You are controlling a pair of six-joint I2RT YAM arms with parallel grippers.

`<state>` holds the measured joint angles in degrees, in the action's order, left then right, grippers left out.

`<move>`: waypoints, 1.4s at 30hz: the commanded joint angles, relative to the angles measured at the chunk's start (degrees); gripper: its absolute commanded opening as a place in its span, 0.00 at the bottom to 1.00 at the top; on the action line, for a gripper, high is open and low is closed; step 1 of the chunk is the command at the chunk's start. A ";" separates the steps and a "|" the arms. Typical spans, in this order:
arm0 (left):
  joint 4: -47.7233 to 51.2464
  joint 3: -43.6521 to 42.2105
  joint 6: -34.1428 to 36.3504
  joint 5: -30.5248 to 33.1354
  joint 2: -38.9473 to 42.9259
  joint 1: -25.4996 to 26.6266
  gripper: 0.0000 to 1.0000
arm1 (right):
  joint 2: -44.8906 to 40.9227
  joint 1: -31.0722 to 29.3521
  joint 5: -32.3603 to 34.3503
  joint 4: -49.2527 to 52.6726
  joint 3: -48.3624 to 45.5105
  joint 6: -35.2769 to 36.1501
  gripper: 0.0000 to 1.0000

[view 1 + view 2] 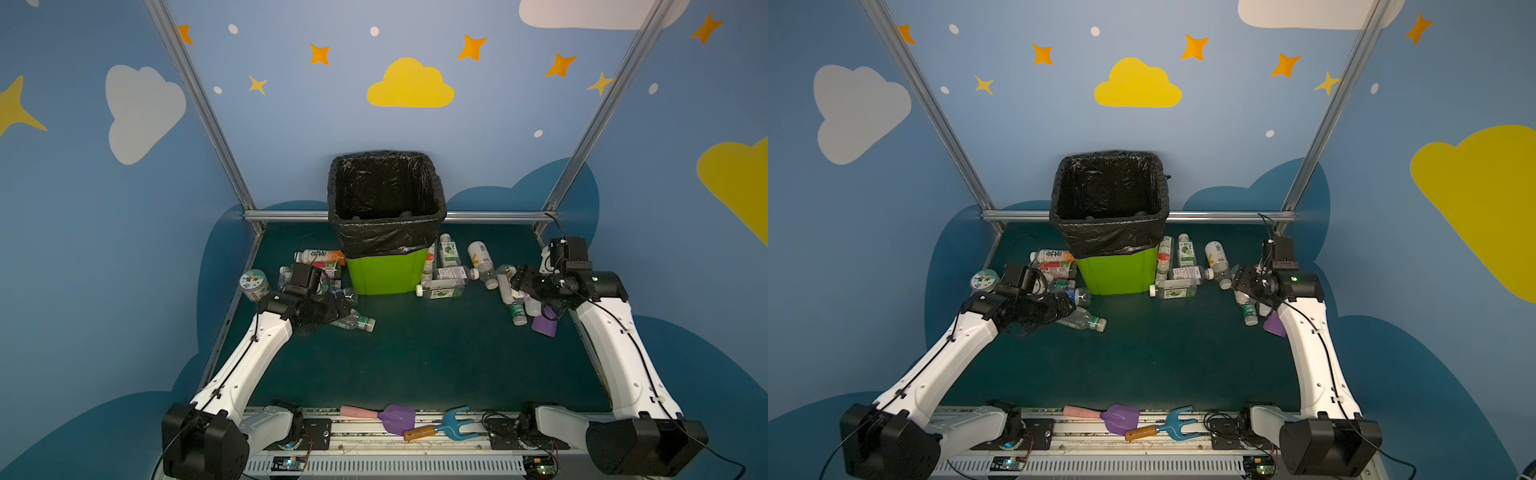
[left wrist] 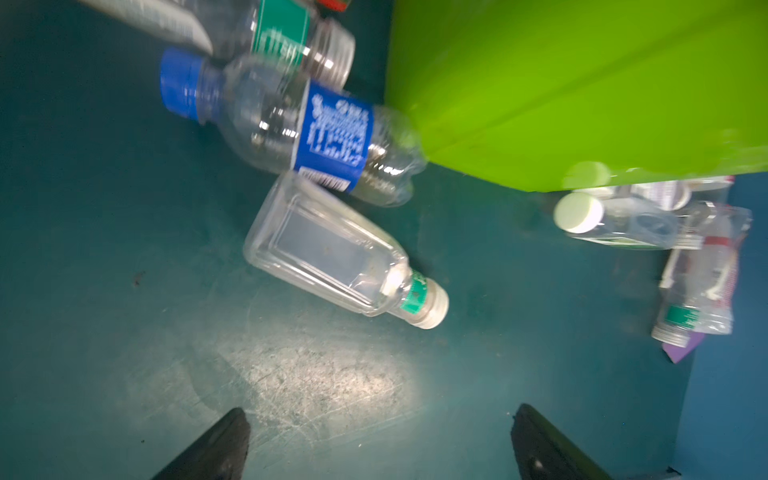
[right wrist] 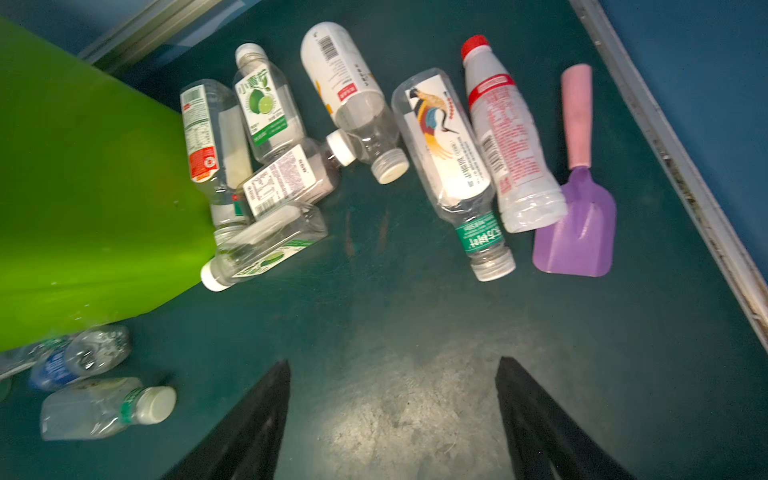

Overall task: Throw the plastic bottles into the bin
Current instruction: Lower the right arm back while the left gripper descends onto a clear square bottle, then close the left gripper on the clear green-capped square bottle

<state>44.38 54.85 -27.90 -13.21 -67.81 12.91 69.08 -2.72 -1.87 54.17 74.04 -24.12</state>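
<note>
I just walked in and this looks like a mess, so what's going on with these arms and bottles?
Two robot arms are clearing plastic bottles into the lime-green bin. Neither holds anything: the left pincer is open near a clear square bottle left of the bin, the right pincer open over bare mat near a bird-label bottle and a purple shovel. Bottles lie on both sides of the bin.

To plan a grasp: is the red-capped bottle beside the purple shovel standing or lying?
Lying: the red-capped bottle rests on its side beside the purple shovel.
</note>
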 commanded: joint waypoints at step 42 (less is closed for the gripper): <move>-12.14 2.45 -17.26 4.59 -25.00 1.68 0.76 | 23.47 -1.94 -22.64 -0.90 18.35 11.46 0.78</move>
<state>30.85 56.29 -45.89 -10.61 -92.51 14.48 92.01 -4.95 -23.18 51.53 90.87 -14.02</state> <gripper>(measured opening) 0.793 0.783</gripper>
